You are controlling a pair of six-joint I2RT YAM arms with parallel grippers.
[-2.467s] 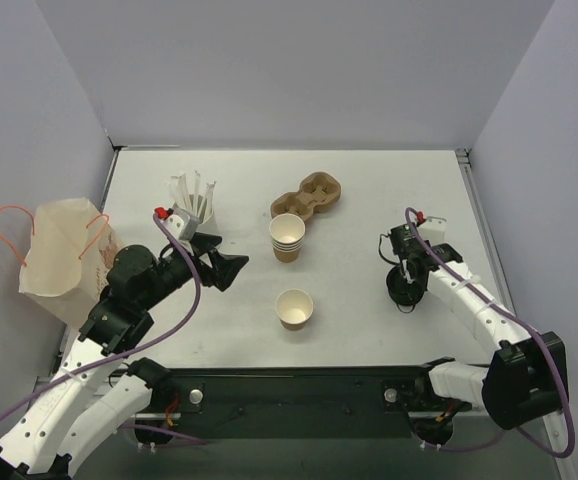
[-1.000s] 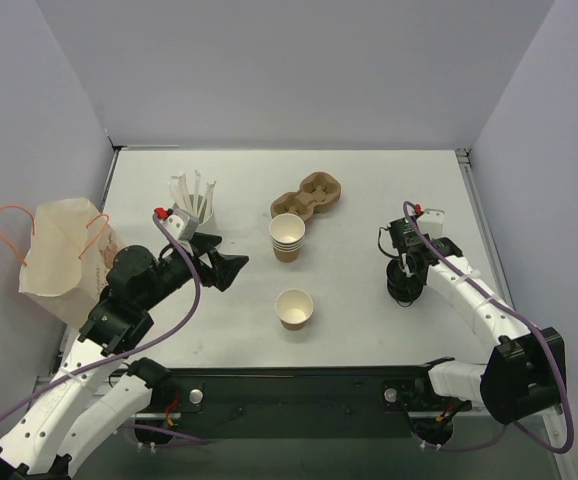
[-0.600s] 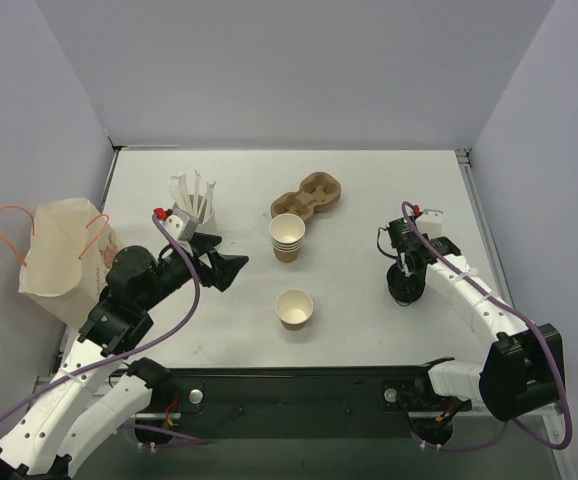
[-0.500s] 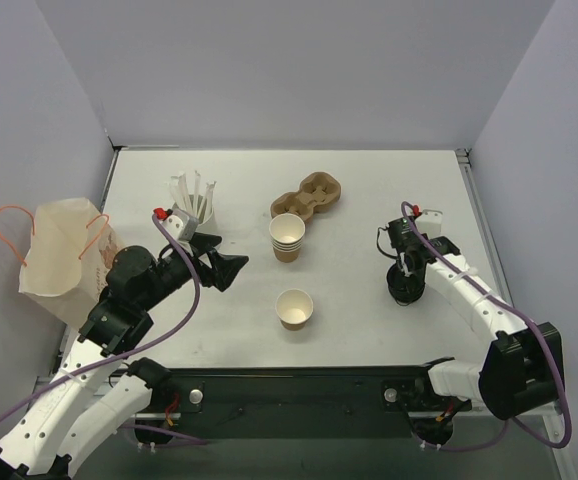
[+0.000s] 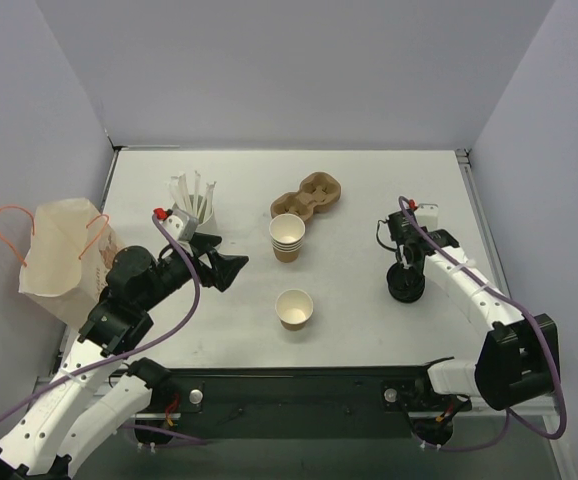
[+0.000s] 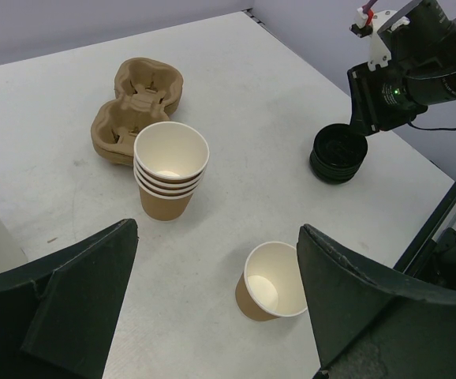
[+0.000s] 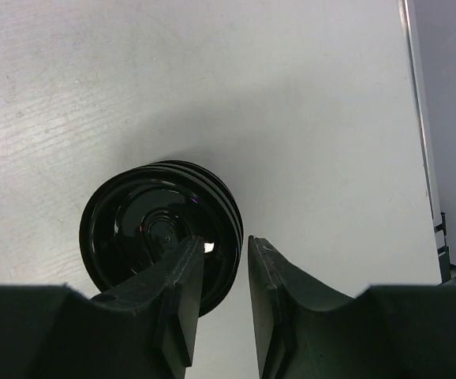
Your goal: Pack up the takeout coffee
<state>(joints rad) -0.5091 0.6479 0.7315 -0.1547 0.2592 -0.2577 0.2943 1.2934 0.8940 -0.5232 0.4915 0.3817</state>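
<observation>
- My right end effector [image 7: 224, 245] hangs over the stack of round black plastic lids [image 5: 406, 288] at the right of the overhead view. One finger sits inside the rim of the top lid [image 7: 145, 229] and one outside it, since the cup needs capping first. The fingers are narrowly parted, and I cannot tell whether they pinch that rim.
- The small tan kraft-paper cup [image 5: 294, 308], white inside, stands uncapped at lower centre on the white desk [image 5: 359, 200]. It is apart from the nested stack of tan cups [image 5: 287, 237].
- My left end effector [image 6: 216, 230] is spread wide and empty. It is aimed at that cup, probably to steady it.
- The cream paper bag [image 5: 64, 255] waits at the left edge for packing.
</observation>
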